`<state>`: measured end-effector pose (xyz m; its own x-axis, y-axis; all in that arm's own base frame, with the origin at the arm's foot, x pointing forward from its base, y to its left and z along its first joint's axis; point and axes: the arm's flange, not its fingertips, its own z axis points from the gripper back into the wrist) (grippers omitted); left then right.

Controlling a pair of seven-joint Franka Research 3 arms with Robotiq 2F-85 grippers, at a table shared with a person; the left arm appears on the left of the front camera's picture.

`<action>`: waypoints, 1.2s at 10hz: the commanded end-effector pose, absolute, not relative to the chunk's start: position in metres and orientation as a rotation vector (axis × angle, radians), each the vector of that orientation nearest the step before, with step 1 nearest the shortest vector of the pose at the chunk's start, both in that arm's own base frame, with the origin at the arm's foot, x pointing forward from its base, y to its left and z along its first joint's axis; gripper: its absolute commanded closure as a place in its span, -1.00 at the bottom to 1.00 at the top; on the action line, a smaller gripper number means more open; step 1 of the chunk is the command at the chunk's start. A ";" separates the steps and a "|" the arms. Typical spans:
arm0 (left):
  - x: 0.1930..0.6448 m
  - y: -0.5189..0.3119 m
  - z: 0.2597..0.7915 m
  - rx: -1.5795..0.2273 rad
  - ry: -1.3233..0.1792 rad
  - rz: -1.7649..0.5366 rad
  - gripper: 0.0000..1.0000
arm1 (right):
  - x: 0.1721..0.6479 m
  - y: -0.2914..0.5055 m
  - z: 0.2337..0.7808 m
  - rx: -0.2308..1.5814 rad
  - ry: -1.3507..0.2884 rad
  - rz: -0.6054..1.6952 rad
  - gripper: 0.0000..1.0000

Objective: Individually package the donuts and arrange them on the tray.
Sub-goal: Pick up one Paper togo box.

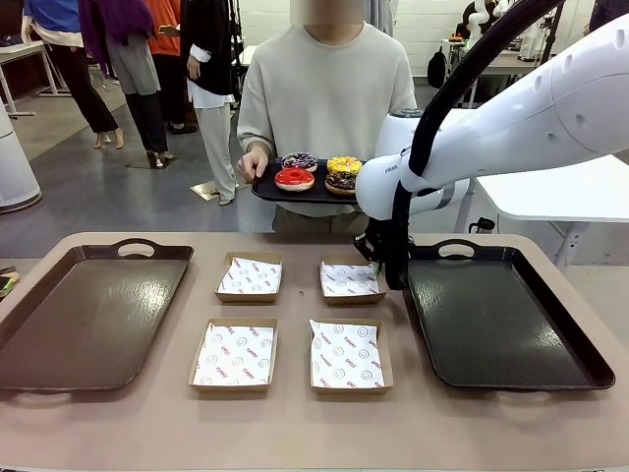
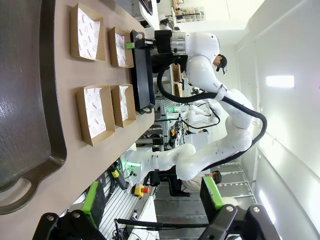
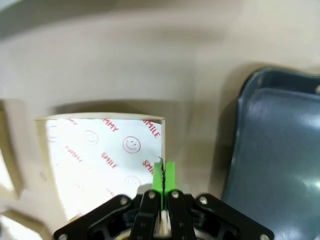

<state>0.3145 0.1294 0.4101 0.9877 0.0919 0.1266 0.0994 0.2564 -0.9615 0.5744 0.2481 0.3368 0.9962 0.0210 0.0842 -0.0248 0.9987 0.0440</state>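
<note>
**A:** How many donuts are there, and where are they?

**B:** Four, all on a black plate [image 1: 263,190] that the person holds at the far side of the worktop [image 1: 295,433]. There's a red donut [image 1: 295,178], a yellow donut [image 1: 344,164], a chocolate donut [image 1: 341,182] and a purple donut [image 1: 299,159]. One hand [image 1: 253,165] grips the plate's edge.

**A:** And the packaging?

**B:** Four cardboard boxes lined with printed paper sit in two rows of two between two dark trays. They are the far-left box [image 1: 250,276], far-right box [image 1: 350,280], near-left box [image 1: 235,355] and near-right box [image 1: 348,356]. No box has a donut in it. The left tray [image 1: 84,315] and the right tray [image 1: 501,329] hold nothing.

**A:** What about the right gripper [image 3: 162,167]?

**B:** It's down at the far-right box, on the side next to the right tray. Its green pads are pressed together on that box's thin side wall.

**A:** And the left gripper [image 2: 152,195]?

**B:** Its fingers stand wide apart with nothing between them, well clear of the boxes.
</note>
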 end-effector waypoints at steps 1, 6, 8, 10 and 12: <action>0.314 0.128 0.412 -1.323 -0.179 0.011 -1.00 | 0.555 0.252 0.385 0.060 -0.045 -0.015 1.00; 0.314 0.128 0.412 -1.323 -0.179 0.011 -1.00 | 0.529 0.241 0.504 0.042 -0.072 -0.051 1.00; 0.314 0.128 0.412 -1.323 -0.179 0.011 -1.00 | 0.531 0.240 0.516 0.040 -0.068 -0.062 1.00; 0.314 0.128 0.412 -1.323 -0.179 0.011 -1.00 | 0.523 0.238 0.515 0.044 -0.082 -0.031 1.00; 0.314 0.128 0.412 -1.323 -0.179 0.011 -1.00 | 0.523 0.238 0.515 0.044 -0.082 -0.031 1.00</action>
<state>0.3145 0.1294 0.4100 0.9877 0.0920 0.1263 0.0991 0.2564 -0.9615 0.5235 0.2402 0.5179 0.9965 -0.0328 0.0770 0.0295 0.9986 0.0439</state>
